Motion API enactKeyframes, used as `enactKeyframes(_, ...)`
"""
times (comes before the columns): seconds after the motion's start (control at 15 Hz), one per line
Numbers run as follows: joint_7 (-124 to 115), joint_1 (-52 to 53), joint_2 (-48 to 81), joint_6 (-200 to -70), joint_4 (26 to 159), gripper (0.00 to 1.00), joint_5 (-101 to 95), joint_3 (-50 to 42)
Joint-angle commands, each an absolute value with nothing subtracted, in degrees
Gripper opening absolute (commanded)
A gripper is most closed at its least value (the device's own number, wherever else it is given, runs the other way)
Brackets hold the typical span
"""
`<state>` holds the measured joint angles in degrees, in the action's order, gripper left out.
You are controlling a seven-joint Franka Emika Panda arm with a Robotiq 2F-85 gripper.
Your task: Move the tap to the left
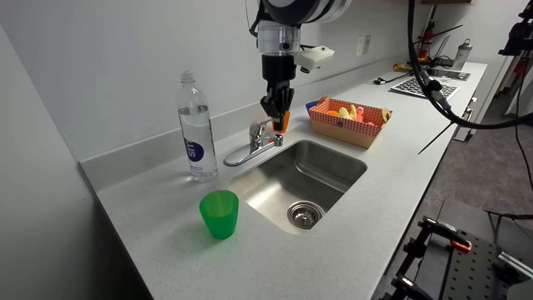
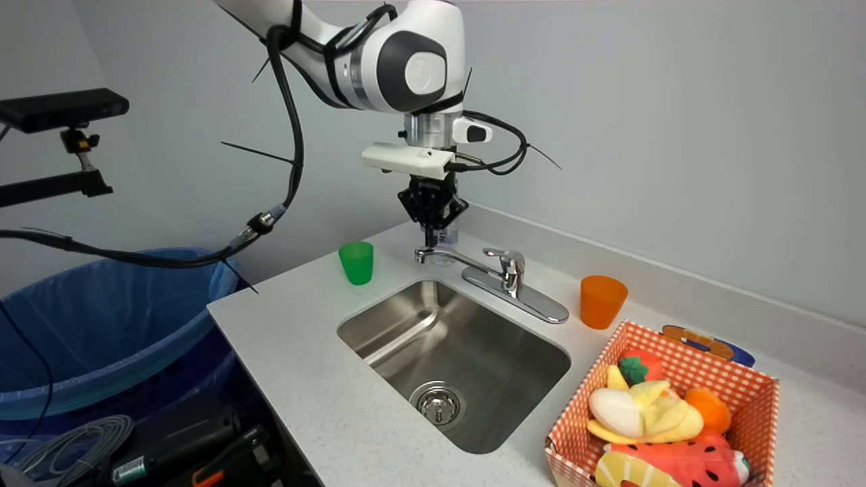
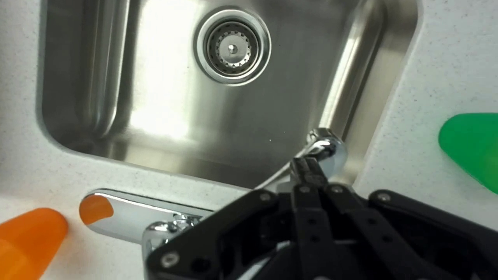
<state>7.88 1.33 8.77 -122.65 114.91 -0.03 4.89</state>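
Two fingertips [image 3: 298,171] press together in my wrist view, so I have the gripper [image 2: 431,241] closed. It points straight down under the arm [image 2: 406,67], very near the spout end [image 3: 332,153] of the tap [image 2: 512,274]; whether it touches the chrome I cannot tell.

The tap stands on the counter [image 1: 333,266] between the sink [image 3: 272,112] and the wall [image 1: 145,83], its long base plate [image 3: 130,219] running along the sink's wall-side edge. Its spout slants low across that edge, and the end hangs over the sink, close to the side edge that faces the green cup [image 1: 219,214].

My room on that side is a strip of counter between sink and cup, with the clear bottle [image 1: 198,137] upright nearer the wall, near the end of the base plate. On the opposite side, the orange cup [image 2: 602,302] stands just past the plate's other end, and the basket [image 1: 341,132] of toy fruit [image 2: 646,412] sits beyond it, a band of counter parting it from the sink's rim.

Behind the tap my margin is tighter: a low backsplash [image 1: 125,164] runs along the wall. Toward the front, the sink gives the widest span, its drain [image 3: 232,48] well apart from the spout, and more counter lies between the front rim and the counter's outer edge. In an exterior view, a black cable [image 2: 295,122] droops from the arm.
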Motion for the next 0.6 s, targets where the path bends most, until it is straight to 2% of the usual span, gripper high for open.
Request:
enactKeyframes(0.0,10.1,1.8,5.2,-120.0,113.6,0.0,3.8,5.3)
enactKeyframes(0.53,10.6,2.3,3.5,-118.8,112.9,0.01,2.1,5.0)
